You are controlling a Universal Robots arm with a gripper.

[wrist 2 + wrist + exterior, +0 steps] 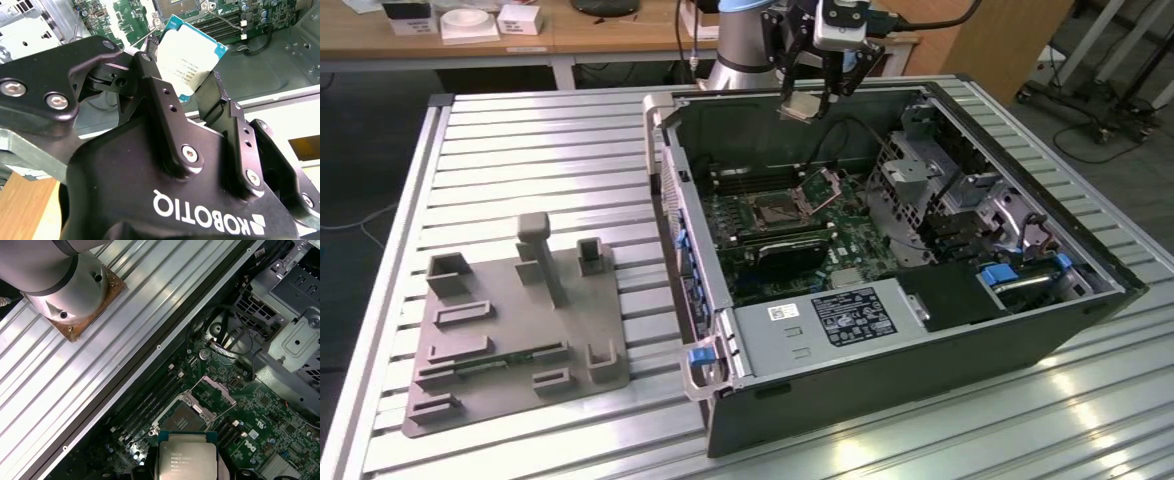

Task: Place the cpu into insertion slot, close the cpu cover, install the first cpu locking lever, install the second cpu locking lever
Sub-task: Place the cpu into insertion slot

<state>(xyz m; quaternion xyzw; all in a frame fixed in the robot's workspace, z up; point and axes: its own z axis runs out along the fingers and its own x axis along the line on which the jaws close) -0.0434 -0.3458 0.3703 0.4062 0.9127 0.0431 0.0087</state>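
Silver-grey on top with a blue-green edge, the cpu (pixel 192 57) is pinched by two opposite edges between the black fingers (pixel 150 70) of the gripper (pixel 814 92). The fingers are closed on the chip. Holding it by the edges probably keeps the flat top and the underside from being touched.

In the exterior view the chip hangs in the air above the open computer case (pixel 907 360), near its back wall. It is well apart from the green circuit board (pixel 854 250).

In the first wrist view the insertion slot (pixel 182 417) lies bare and dark on the board, some way below the chip. The cpu cover (pixel 215 392) is flipped up just beside it. It seems to stand open so that the chip can go in.

The chip is a rectangle, somewhat longer one way than the other. Its metal top faces the wrist cameras and its underside faces down toward the board. It looks a little tilted in the exterior view, but I cannot tell for sure.

The chip is not yet in the slot, and the cover is not yet shut.
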